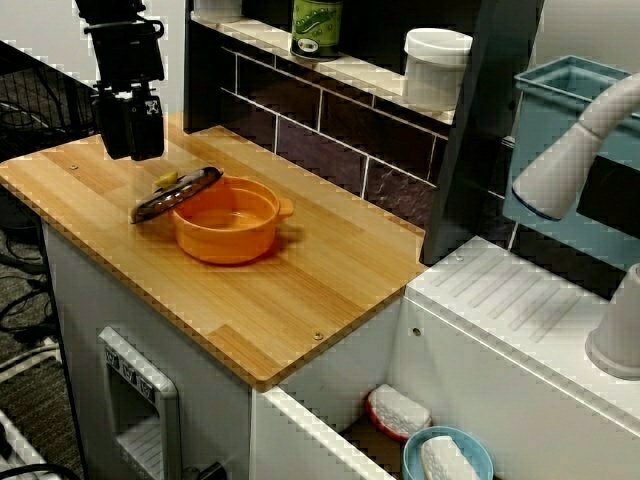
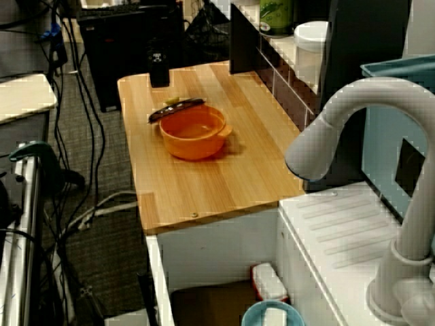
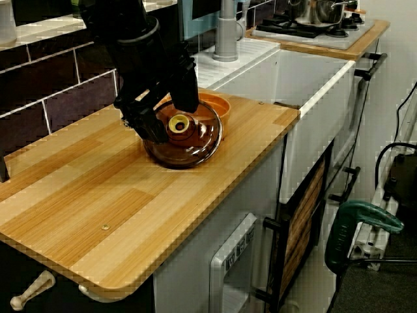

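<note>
End effector (image 1: 135, 148) is seen upper left in the high view, poised over the surface (image 1: 300, 290). Its fingers (image 3: 187, 98) are held apart and nothing is clamped. Glass lid (image 1: 178, 195) is found just lower right of it, propped tilted against the left rim of the orange pot (image 1: 228, 222), low edge on the wood. Seen edge-on there, the lid's line runs lower left to upper right. In the low end-on view the yellow knob (image 3: 179, 124) is framed between the fingers; contact cannot be told. Pot is placed mid-frame, uncovered.
</note>
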Tool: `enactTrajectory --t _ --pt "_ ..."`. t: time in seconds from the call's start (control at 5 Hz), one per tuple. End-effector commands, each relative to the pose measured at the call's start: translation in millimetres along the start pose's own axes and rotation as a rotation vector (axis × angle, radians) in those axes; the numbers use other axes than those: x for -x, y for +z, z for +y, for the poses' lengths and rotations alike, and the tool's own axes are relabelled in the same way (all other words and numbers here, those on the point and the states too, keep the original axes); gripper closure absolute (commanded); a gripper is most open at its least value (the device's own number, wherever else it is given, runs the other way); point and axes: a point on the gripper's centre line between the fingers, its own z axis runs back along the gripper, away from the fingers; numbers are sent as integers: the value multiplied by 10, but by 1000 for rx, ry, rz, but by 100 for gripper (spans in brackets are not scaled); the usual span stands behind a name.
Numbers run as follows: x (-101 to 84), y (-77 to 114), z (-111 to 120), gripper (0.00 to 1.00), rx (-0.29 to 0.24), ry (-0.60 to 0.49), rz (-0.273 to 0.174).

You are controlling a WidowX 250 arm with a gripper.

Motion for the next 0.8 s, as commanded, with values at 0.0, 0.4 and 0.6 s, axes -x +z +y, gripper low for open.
enactTrajectory --t 0.0,0.4,0.6 --pt "-89 173 -25 0 66 -52 -6" --pt "-82 171 -40 0 98 -61 -7" --pt "-64 111 -110 0 104 -66 -16"
